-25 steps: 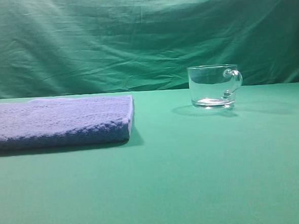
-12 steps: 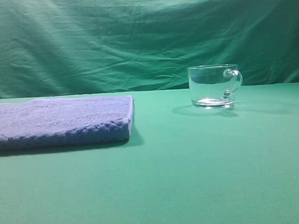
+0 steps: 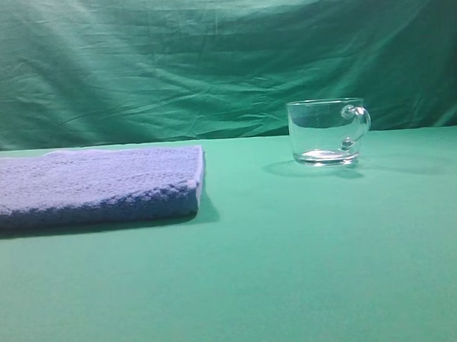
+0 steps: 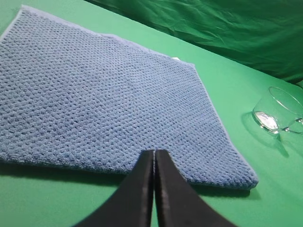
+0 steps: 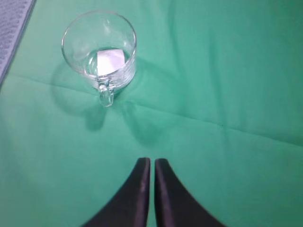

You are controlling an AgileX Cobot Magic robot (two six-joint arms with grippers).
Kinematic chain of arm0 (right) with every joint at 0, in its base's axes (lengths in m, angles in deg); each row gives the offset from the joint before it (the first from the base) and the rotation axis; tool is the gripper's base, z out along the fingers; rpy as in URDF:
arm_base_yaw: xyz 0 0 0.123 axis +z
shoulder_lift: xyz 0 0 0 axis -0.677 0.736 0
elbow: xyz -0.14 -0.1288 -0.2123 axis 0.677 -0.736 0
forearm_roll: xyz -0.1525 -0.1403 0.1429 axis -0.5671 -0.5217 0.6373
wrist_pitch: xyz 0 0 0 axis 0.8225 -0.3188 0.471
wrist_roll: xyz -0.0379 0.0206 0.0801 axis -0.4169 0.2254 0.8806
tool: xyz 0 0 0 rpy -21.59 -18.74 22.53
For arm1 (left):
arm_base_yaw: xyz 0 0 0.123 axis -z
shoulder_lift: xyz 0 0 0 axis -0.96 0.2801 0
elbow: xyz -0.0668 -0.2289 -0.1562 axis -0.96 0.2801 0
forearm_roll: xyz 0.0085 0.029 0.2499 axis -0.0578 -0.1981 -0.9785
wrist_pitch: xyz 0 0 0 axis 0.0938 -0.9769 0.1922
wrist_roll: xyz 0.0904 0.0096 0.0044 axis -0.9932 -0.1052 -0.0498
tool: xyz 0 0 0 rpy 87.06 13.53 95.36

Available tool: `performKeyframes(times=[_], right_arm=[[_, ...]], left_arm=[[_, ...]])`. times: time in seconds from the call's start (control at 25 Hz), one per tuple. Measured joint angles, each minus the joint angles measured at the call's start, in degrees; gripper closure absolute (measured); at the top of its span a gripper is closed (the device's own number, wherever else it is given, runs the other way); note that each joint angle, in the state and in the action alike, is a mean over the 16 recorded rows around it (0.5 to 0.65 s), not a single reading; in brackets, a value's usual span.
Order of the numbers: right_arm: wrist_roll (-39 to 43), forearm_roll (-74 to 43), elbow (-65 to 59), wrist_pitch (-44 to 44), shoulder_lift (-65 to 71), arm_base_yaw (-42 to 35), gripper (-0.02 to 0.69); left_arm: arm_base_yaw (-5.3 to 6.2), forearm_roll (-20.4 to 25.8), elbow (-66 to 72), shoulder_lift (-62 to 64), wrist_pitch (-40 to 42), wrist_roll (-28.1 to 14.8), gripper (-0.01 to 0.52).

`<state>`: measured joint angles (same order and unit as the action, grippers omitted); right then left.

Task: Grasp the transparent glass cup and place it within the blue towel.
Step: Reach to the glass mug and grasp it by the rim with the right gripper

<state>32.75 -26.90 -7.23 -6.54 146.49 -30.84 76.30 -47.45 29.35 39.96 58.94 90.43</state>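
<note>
The transparent glass cup (image 3: 328, 131) stands upright on the green cloth at the right, handle to the right. The blue towel (image 3: 90, 186) lies flat at the left. Neither gripper shows in the high view. In the left wrist view my left gripper (image 4: 154, 152) is shut and empty, at the near edge of the blue towel (image 4: 104, 94), with the cup (image 4: 279, 111) far right. In the right wrist view my right gripper (image 5: 152, 161) is shut and empty, well short of the cup (image 5: 99, 49), whose handle points toward it.
A green cloth (image 3: 296, 260) covers the table and a wrinkled green backdrop (image 3: 206, 56) hangs behind. The towel's corner (image 5: 12, 28) shows at the left edge of the right wrist view.
</note>
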Motion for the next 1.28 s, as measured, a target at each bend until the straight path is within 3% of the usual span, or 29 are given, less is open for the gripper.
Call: performKeyframes(times=[0.16,0.28,0.52,0.68,1.0,1.28], right_arm=[[-3.96,2.73,4.42,-2.29,6.62,0.33,0.128],[-6.36,4.07,6.7,-2.84,10.67,0.86,0.065],[-9.35,4.4,8.92,-0.48,16.6,2.48,0.057],[-10.44,3.96,9.24,2.71,19.25,3.59,0.11],[-11.33,1.95,9.47,7.88,21.99,4.85,0.35],[-11.46,-0.24,11.04,6.55,22.03,5.34,0.538]], left_arm=[[0.0,0.0,0.0,0.0,0.0,0.0,0.514],[0.0,0.0,0.0,0.0,0.0,0.0,0.514],[0.0,0.0,0.0,0.0,0.0,0.0,0.514],[0.0,0.0,0.0,0.0,0.0,0.0,0.514],[0.0,0.0,0.0,0.0,0.0,0.0,0.514],[0.0,0.0,0.0,0.0,0.0,0.0,0.514]])
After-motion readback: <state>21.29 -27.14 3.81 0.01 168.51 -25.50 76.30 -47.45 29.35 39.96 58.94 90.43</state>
